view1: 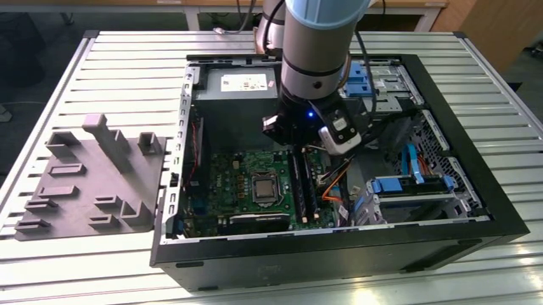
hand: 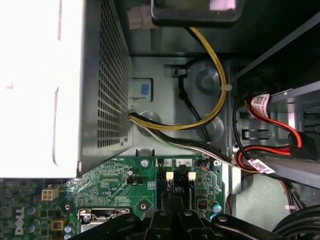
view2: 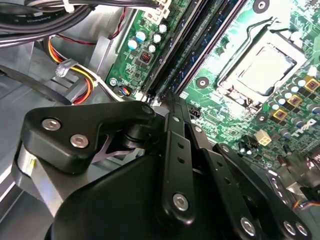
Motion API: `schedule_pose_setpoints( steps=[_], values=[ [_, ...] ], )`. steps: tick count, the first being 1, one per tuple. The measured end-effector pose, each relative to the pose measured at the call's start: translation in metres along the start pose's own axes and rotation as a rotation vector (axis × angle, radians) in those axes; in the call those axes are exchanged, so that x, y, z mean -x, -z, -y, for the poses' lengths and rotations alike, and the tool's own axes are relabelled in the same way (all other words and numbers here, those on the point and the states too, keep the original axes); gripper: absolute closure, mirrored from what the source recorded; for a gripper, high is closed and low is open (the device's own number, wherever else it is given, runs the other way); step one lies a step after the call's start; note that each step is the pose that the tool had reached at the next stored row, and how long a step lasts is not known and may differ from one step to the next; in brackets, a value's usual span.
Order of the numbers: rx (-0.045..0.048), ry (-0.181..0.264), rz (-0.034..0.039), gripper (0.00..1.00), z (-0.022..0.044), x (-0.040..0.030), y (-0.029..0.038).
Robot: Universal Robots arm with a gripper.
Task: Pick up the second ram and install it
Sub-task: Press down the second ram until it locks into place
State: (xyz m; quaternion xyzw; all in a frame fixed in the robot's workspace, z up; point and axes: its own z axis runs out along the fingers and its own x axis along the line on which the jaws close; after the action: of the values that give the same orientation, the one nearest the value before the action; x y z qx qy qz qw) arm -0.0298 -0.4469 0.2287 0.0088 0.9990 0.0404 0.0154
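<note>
Exterior view: the gripper [view1: 299, 151] is down over the motherboard [view1: 233, 184] sockets; it is shut. No ram is held above the sockets. Misalignment could jam one against the socket walls.

A slatted metal table [view1: 127, 57] carries everything. On it sits an open black PC case [view1: 475, 190], lying on its side w/ the motherboard facing up. Just beside it, toward the exterior view's left, lies a grey plastic fixture tray [view1: 85, 184] w/ upright blocks.
</note>
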Motion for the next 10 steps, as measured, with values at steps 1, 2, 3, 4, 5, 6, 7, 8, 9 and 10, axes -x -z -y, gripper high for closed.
schedule_pose_setpoints(
  steps=[1,2,3,4,5,6,7,8,9,10],
  values=[
    [-0.0001,0.0,0.0,0.89,-0.0001,0.0,0.0012],
    [-0.0001,0.0,0.0,0.89,-0.0002,0.0001,0.0024],
    [-0.0001,0.0,0.0001,0.89,-0.0003,0.0001,0.0036],
    [-0.0001,0.0,0.0001,0.89,-0.0004,0.0001,0.0046],
    [-0.0001,0.0,0.0,0.89,-0.0005,0.0002,0.0055],
    [-0.0001,0.0,0.0,0.89,-0.0005,0.0002,0.0064],
    [0.0,0.0,0.0,0.89,-0.0006,0.0002,0.0068],
    [0.0002,0.0,0.0001,0.89,-0.0006,0.0002,0.0068],
    [0.0001,0.0,0.0002,0.89,-0.0006,0.0002,0.0068],
    [-0.0003,0.0,0.0,0.89,-0.0006,0.0002,0.007]
  ],
)
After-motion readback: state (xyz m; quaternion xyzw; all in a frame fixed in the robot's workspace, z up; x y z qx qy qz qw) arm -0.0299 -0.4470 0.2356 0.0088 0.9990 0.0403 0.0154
